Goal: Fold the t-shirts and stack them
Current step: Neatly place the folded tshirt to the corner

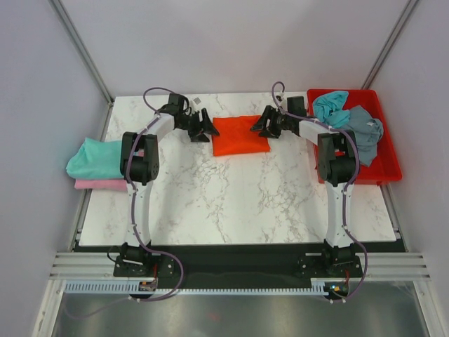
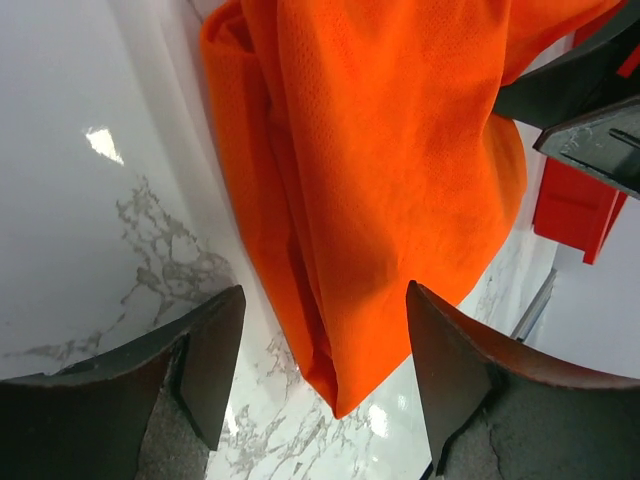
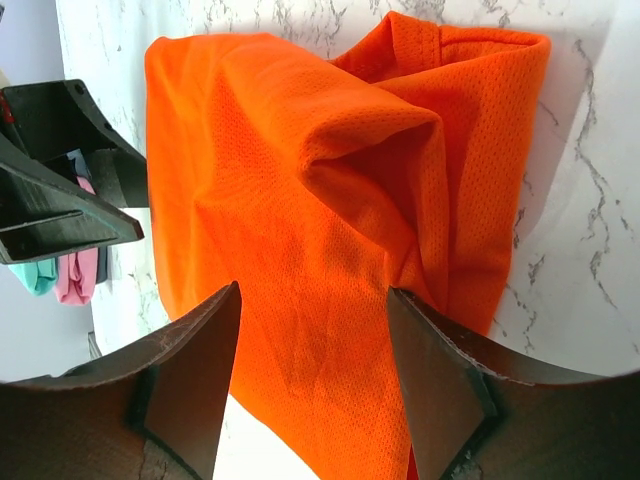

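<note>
A folded bright orange t-shirt [image 1: 240, 135] lies on the marble table at the far middle. My left gripper [image 1: 204, 128] is open at its left edge, jaws wide around the shirt's corner [image 2: 350, 380]. My right gripper [image 1: 264, 126] is open at its right edge, jaws spread over the orange cloth [image 3: 320, 330]. A folded teal t-shirt [image 1: 95, 158] lies on a pink one [image 1: 98, 184] at the table's left edge. A teal t-shirt [image 1: 330, 107] and a grey-blue t-shirt [image 1: 366, 130] lie crumpled in the red tray [image 1: 389, 168].
The red tray stands at the far right of the marble table [image 1: 238, 203]. Grey walls close in the back and sides. The arm bases stand on the black strip at the near edge.
</note>
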Controlling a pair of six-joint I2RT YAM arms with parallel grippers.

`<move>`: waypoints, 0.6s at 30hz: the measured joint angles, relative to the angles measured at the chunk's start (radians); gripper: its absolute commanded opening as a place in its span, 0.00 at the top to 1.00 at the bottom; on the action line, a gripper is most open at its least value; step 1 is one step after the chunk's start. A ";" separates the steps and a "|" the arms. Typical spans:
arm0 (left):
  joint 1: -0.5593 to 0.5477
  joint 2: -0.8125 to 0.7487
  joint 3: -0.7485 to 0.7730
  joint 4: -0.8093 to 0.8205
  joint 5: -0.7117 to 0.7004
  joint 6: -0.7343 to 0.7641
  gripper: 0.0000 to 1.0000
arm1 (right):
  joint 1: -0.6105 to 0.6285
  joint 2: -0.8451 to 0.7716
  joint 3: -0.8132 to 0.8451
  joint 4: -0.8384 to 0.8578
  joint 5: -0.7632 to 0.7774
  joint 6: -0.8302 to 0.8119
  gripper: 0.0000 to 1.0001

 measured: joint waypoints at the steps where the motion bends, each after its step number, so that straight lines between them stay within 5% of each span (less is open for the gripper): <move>1: 0.000 0.007 0.006 0.007 0.011 -0.005 0.28 | 0.000 0.000 0.000 -0.001 0.000 -0.002 0.30; 10: -0.038 0.041 0.016 0.067 0.068 -0.046 0.37 | 0.002 0.000 0.000 -0.003 0.002 -0.015 0.30; 18: -0.085 0.074 0.018 0.075 0.056 -0.076 0.97 | 0.003 0.000 0.000 -0.003 0.003 -0.021 0.30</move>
